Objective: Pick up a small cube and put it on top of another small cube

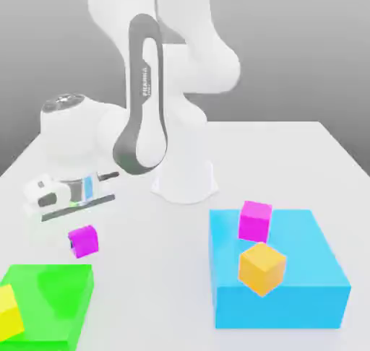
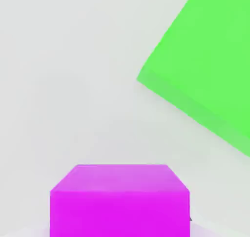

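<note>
The small cube [image 1: 84,240], glossy magenta, is directly under my gripper [image 1: 79,224] on the exterior view's left, slightly tilted over the white table. In the hand view this small cube [image 2: 119,200] looms very close to the camera. My gripper is shut on it. The other small cube [image 1: 256,220], a slightly larger magenta one, rests on the back part of a blue block [image 1: 303,284] on the exterior view's right, well away from the hand.
An orange cube [image 1: 261,268] sits on the blue block in front of the larger magenta cube. A green block [image 1: 50,299] [image 2: 205,75] lies near the small cube, with a yellow cube [image 1: 9,312] on it. The arm's white base [image 1: 184,180] stands behind.
</note>
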`<control>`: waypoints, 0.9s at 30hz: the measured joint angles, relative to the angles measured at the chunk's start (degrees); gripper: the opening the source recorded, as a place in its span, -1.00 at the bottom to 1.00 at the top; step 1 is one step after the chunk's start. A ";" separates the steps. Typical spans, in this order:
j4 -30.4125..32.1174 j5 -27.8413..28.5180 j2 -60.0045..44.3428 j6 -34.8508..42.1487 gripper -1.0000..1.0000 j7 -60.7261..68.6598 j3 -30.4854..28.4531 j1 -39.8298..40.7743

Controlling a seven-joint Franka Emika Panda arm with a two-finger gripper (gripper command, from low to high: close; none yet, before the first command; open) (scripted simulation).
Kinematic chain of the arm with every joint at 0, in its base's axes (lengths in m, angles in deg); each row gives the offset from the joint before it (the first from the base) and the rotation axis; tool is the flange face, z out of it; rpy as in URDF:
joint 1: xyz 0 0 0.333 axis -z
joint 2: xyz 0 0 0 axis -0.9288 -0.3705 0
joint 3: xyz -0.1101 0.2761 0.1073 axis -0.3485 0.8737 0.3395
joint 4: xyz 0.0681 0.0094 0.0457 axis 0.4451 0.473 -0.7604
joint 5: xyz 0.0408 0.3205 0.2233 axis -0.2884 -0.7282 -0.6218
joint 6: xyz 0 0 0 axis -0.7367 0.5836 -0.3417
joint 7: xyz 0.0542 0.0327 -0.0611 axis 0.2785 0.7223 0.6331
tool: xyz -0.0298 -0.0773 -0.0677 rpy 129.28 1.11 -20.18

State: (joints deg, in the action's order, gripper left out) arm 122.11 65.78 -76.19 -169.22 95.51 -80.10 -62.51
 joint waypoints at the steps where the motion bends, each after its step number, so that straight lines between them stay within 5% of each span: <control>1: 0.26 2.05 0.85 0.53 -1.00 -1.53 -0.93 -0.43; 9: 1.94 13.35 6.75 5.07 -1.00 -9.75 -2.57 0.58; 23: -19.23 13.89 14.00 33.66 -1.00 9.06 15.61 -27.20; 27: -19.58 12.79 9.84 29.85 -1.00 11.71 17.44 -29.82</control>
State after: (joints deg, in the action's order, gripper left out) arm 102.53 78.57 -66.35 -139.37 107.22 -62.65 -92.33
